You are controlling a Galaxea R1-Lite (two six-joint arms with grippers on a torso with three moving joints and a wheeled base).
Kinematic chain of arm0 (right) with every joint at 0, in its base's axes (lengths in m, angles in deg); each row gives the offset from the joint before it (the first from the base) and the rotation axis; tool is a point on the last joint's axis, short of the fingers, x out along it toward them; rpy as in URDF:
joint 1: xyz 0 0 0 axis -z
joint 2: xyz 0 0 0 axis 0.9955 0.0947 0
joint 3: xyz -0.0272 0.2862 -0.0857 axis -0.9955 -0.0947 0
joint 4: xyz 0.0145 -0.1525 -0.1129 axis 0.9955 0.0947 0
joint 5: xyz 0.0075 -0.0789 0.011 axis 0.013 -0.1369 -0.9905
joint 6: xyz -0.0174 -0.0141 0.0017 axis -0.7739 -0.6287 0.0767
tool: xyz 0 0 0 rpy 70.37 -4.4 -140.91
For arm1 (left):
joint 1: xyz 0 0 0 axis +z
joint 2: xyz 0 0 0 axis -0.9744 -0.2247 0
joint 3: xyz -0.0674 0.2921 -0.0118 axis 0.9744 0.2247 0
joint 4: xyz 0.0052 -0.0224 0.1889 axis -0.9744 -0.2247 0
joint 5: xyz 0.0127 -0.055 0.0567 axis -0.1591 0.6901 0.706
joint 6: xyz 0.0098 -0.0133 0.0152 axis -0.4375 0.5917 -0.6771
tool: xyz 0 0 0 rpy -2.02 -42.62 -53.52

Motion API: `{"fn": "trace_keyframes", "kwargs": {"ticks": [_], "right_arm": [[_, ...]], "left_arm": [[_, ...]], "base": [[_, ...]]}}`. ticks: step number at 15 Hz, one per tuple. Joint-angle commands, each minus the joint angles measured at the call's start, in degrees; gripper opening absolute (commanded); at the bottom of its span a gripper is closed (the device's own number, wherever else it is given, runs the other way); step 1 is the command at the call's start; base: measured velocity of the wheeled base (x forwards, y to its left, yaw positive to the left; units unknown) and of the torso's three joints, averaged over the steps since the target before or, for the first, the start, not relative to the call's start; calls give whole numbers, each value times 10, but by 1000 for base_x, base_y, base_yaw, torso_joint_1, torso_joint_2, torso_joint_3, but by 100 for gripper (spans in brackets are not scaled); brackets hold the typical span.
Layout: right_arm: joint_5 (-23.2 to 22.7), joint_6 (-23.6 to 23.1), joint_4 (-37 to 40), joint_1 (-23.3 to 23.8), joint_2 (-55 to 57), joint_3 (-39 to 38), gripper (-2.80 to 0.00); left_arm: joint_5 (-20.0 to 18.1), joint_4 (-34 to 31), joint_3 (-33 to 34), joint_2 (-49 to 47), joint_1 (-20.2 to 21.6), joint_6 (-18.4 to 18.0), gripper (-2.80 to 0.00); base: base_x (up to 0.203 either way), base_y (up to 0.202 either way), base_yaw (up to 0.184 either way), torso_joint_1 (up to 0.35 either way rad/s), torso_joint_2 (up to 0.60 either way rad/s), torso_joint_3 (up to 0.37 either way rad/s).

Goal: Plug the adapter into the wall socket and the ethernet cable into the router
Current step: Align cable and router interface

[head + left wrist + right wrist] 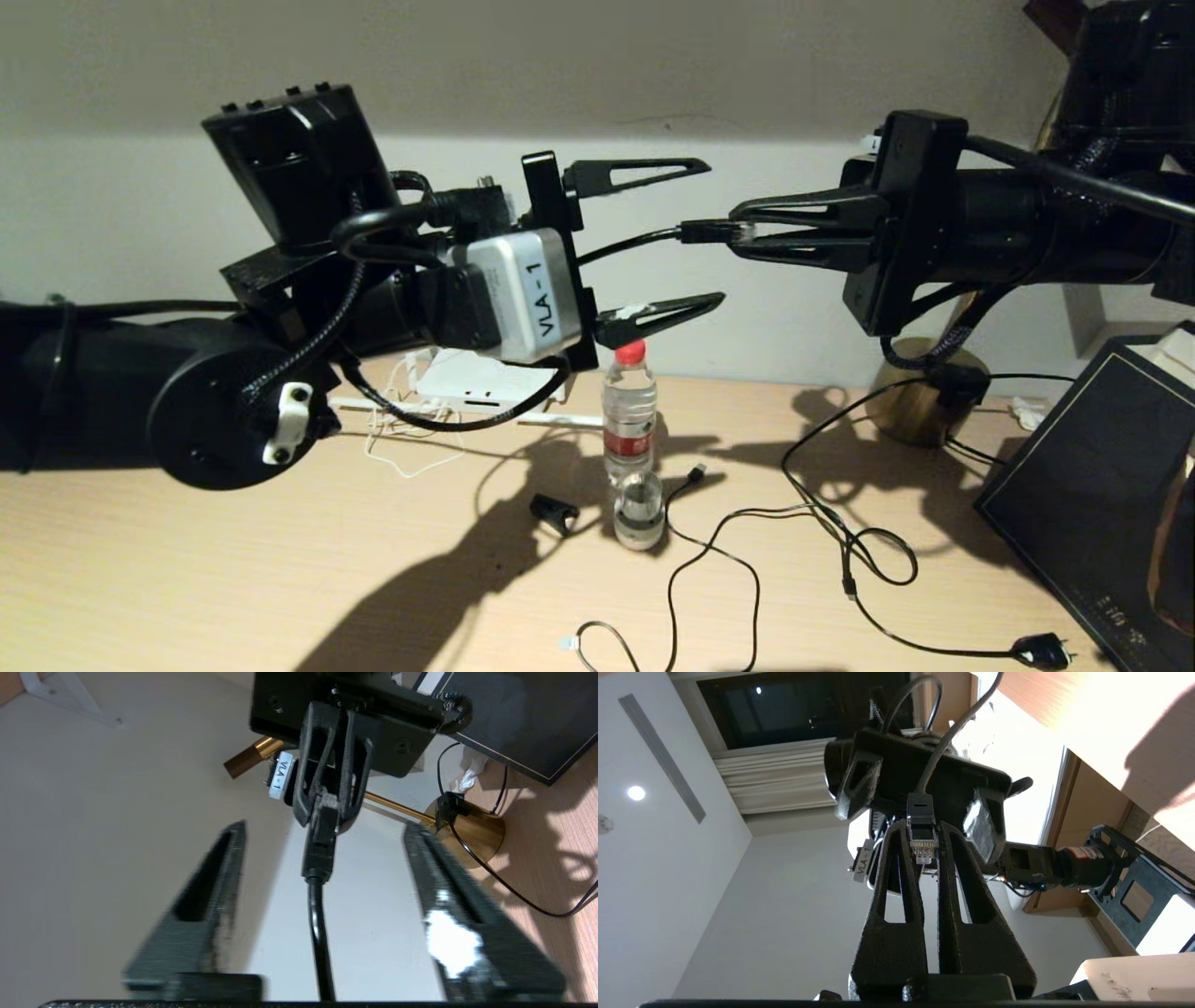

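Observation:
The ethernet cable (627,245) hangs in mid-air above the desk. Its clear-tipped connector (922,841) is pinched between the fingers of my right gripper (738,231), which is shut on it. My left gripper (716,233) faces the right one, its fingers spread wide open above and below the connector's black boot (319,858) and not touching it. The cable runs back between those open fingers. On the desk behind my left arm the white router (476,381) lies partly hidden, with a thin white cord (397,446) beside it. The adapter lies at the desk's front right; the wall socket is out of view.
A water bottle with a red cap (630,411) stands mid-desk with a black clip (554,511) beside it. A thin black cable (709,551) loops across the desk. A brass lamp base (924,392), its plug (1041,649) and a black board (1092,485) are on the right.

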Motion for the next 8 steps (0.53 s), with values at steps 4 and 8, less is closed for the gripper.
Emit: {"fn": "trace_keyframes", "kwargs": {"ticks": [4, 8], "right_arm": [[-4, 5, -2, 4, 5, -1, -280], [-4, 5, -2, 4, 4, 0, -280]], "left_arm": [[-1, 2, 7, 8, 0, -4, 0], [-1, 1, 11, 9, 0, -4, -225]], "base": [[0, 0, 0, 0, 0, 0], [0, 0, 0, 0, 0, 0]]}}
